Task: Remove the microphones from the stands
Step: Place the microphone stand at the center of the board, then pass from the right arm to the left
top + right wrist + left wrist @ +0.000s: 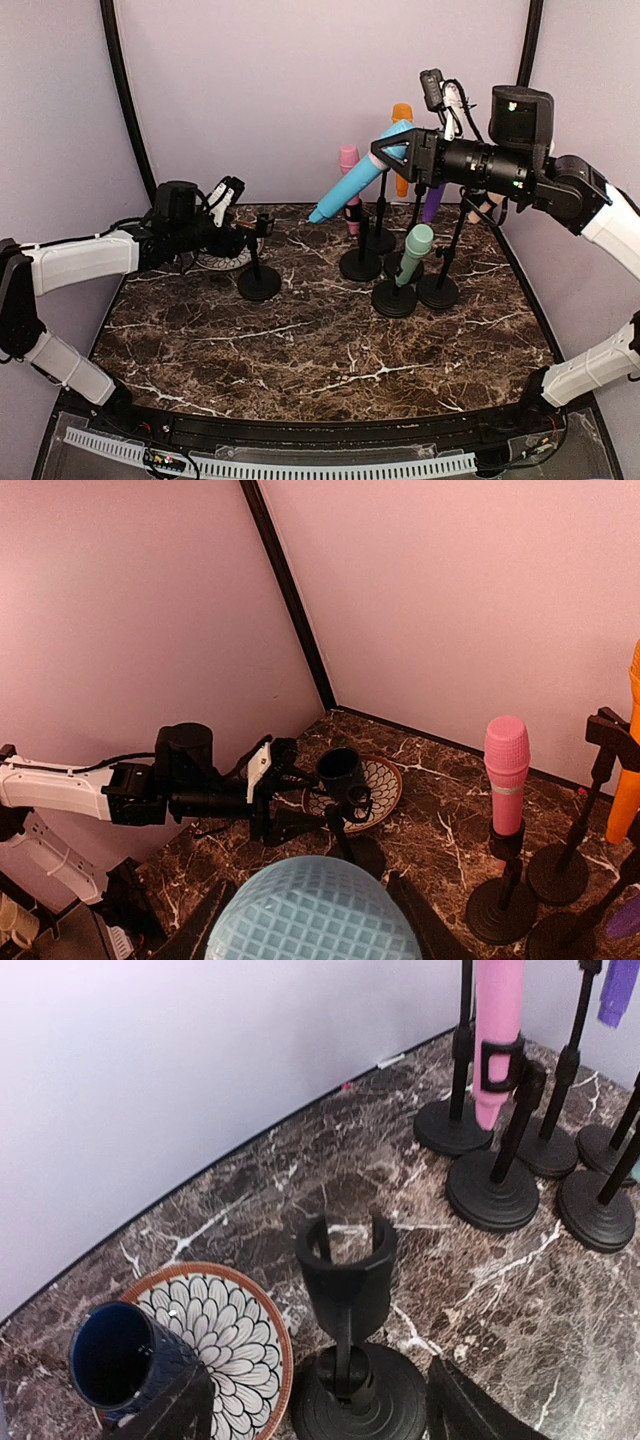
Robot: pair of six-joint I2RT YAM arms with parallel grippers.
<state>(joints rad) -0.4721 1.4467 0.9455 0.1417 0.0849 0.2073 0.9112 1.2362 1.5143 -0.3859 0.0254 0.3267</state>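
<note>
Right gripper (392,150) clenched on mesh-headed sky-blue microphone (345,188), left gripper (318,1408) released near round-based black stand (345,1280)

The desk (300,350) looked like dark, shiny stone with white lines. The stand (345,1280) beside the plate (240,1340) was dull black plastic. The plate was smooth and glossy. The light blue microphone (312,915) had a bumpy head.

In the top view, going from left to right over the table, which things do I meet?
Patterned plate, empty stand, pink microphone, green microphone. The blue microphone overlaps the pink one, so I omit it.
</note>
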